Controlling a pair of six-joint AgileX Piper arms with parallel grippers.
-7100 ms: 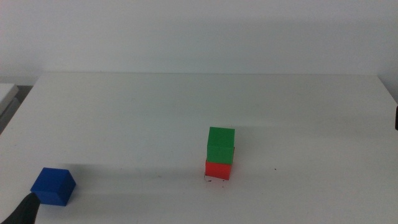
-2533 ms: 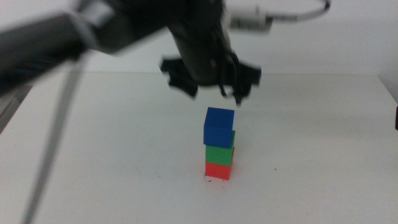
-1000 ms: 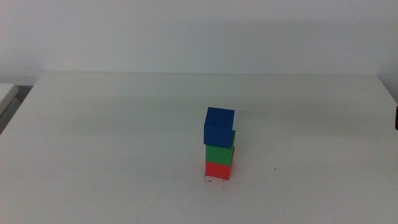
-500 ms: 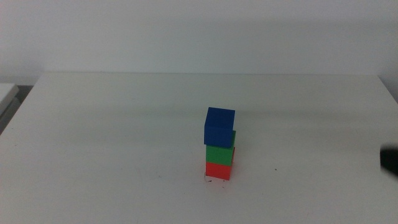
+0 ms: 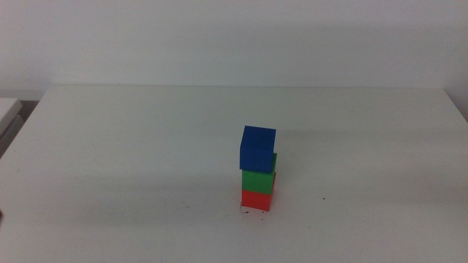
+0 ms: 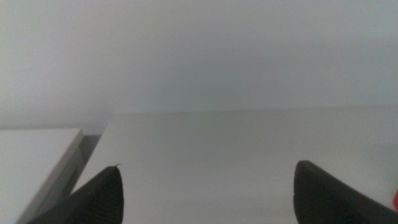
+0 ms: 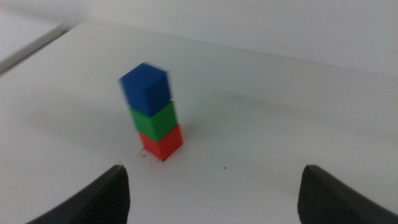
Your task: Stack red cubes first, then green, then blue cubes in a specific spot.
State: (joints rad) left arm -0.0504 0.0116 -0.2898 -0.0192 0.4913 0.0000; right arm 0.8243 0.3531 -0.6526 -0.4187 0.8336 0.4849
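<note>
The red cube sits on the marked spot in the middle view. On it rests the green cube, topped by the blue cube, which is slightly offset. Neither gripper shows in the middle view. The right wrist view shows the same stack of blue, green and red. The right gripper is open, empty and well back from the stack. My left gripper is open and empty over bare tabletop. A red sliver shows at that picture's edge.
A lone dark speck lies on the white table to the right of the stack. A second white surface adjoins the table's far left edge, also seen in the left wrist view.
The stack stands as before. The dark blur at the middle view's right edge half a second ago is gone.
</note>
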